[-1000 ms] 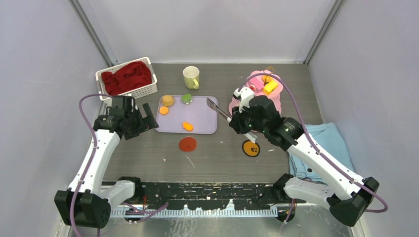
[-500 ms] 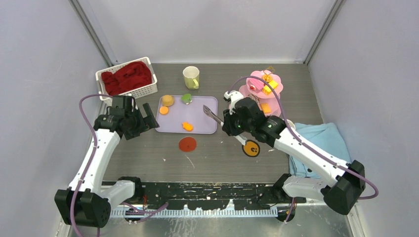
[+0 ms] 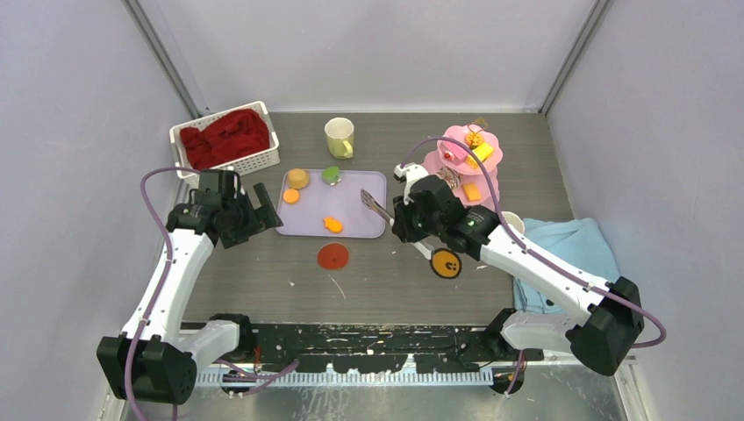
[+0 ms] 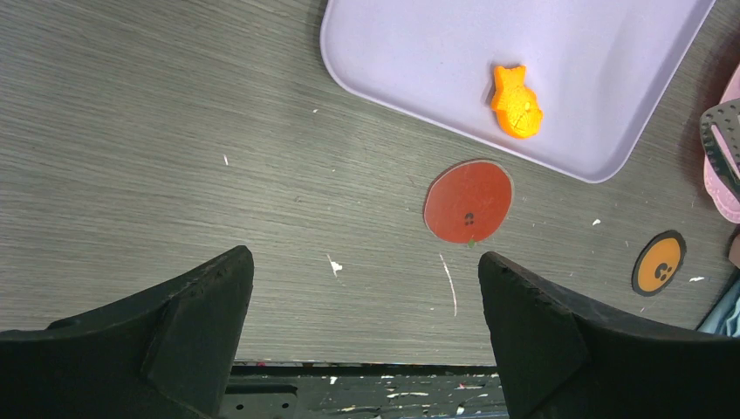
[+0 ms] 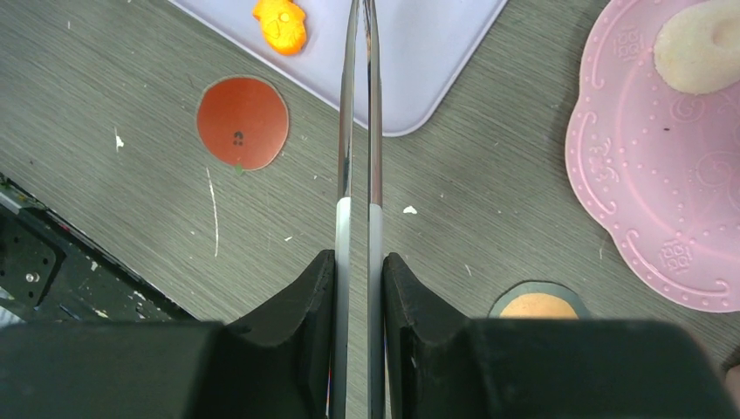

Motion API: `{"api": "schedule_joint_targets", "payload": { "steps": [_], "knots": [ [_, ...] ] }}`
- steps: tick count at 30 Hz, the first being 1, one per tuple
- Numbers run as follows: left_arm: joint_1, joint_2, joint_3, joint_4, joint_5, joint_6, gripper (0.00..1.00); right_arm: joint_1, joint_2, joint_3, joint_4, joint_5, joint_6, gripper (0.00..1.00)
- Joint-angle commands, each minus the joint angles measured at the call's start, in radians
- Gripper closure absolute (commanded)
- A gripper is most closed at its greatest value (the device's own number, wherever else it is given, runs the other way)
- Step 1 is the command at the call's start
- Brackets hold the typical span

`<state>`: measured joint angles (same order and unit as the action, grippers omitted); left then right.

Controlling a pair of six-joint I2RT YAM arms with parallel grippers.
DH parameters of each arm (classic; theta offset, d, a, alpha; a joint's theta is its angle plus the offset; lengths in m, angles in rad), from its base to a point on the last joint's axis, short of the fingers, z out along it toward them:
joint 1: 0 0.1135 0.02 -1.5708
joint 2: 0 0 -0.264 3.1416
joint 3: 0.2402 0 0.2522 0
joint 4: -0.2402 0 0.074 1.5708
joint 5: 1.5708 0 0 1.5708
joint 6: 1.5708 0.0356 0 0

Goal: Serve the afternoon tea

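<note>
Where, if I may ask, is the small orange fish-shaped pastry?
Top view, centre-left: the orange fish-shaped pastry lies on the lilac rectangular tray near its front edge, beyond the red round coaster.

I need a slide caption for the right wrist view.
Right gripper shut on slim metal tongs that reach over the lilac plastic tray, beside an orange toy pastry.

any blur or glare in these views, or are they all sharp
Top external: even, soft light, faint shadows, everything sharp. Left wrist: the table grain is crisp, while the left gripper shows only as dark, featureless shapes. Right wrist: the tongs carry bright reflective streaks, and the right gripper at the bottom edge looks soft, out of focus.
</note>
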<state>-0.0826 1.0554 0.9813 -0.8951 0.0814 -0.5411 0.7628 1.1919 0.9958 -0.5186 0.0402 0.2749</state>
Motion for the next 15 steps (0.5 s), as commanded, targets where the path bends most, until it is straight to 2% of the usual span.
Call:
{"api": "schedule_joint_targets", "payload": {
  "steps": [1, 15],
  "knots": [
    [0.006, -0.008, 0.010, 0.031, 0.007, 0.013, 0.00, 0.023, 0.011, 0.011, 0.098, 0.003, 0.015, 0.79],
    [0.006, -0.008, 0.004, 0.033, 0.003, 0.013, 0.00, 0.081, 0.164, 0.053, 0.162, 0.062, 0.004, 0.69]
  ]
}}
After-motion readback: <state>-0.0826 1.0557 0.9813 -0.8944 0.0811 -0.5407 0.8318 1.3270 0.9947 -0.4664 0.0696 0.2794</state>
